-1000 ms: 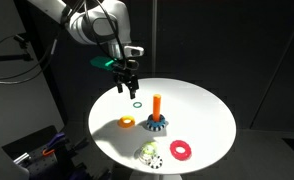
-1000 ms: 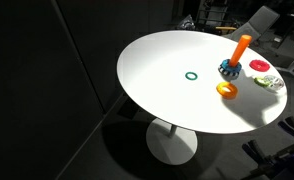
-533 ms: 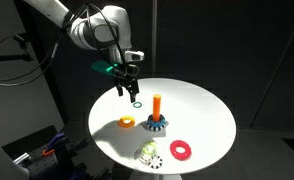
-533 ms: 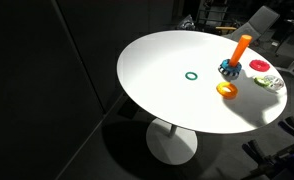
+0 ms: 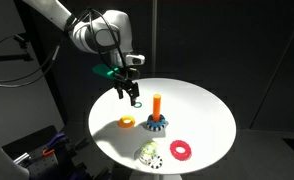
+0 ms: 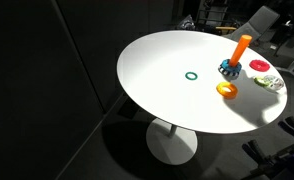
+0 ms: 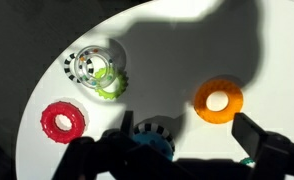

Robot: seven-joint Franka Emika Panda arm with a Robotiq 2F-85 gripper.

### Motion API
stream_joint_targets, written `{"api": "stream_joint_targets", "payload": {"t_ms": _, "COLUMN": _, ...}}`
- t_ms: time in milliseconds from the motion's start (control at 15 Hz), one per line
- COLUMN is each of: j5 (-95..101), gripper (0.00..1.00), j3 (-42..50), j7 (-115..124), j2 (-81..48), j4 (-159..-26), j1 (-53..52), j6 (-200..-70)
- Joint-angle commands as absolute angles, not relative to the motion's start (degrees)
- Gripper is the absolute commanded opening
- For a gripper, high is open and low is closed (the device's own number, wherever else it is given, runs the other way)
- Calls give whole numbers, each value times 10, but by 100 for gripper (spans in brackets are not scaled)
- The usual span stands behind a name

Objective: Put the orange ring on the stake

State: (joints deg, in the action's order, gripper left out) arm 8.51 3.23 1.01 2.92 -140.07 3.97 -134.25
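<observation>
The orange ring (image 5: 127,122) lies flat on the round white table, next to the stake's base; it also shows in the other exterior view (image 6: 227,89) and in the wrist view (image 7: 219,100). The stake (image 5: 157,104) is an upright orange peg in a toothed dark-blue base (image 6: 230,69). In the wrist view the base (image 7: 152,138) is partly hidden by my gripper. My gripper (image 5: 130,92) hangs above the table behind the ring, open and empty. In the wrist view the gripper (image 7: 185,126) has its fingers spread, with the ring just beyond them.
A larger red ring (image 5: 180,150) (image 7: 63,120) and a clear and green toothed piece (image 5: 147,153) (image 7: 97,70) lie near the table's edge. A thin green ring (image 6: 191,75) lies alone toward the table's middle. The surroundings are dark.
My gripper has moved a little lower. The rings and the stake have not moved.
</observation>
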Motion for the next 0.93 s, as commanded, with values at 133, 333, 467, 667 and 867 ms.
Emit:
{"api": "stream_joint_targets", "payload": {"t_ms": 133, "j5": 72, "gripper": 100, "j3": 41, "j7": 6, "j2": -16, "j4": -1407, "j1": 44, "j6": -1408}}
{"api": "stream_joint_targets", "payload": {"t_ms": 333, "j5": 67, "gripper": 100, "j3": 40, "j7": 13, "j2": -45, "j4": -1410, "j1": 41, "j6": -1449}}
{"api": "stream_joint_targets", "payload": {"t_ms": 467, "j5": 69, "gripper": 100, "j3": 39, "j7": 19, "j2": -63, "j4": -1413, "j1": 39, "j6": -1477}}
{"api": "stream_joint_targets", "payload": {"t_ms": 667, "j5": 75, "gripper": 100, "j3": 42, "j7": 25, "j2": -88, "j4": -1415, "j1": 37, "j6": -1511}}
{"api": "stream_joint_targets", "payload": {"t_ms": 867, "j5": 73, "gripper": 100, "j3": 44, "j7": 19, "j2": -107, "j4": -1415, "j1": 38, "j6": -1526}}
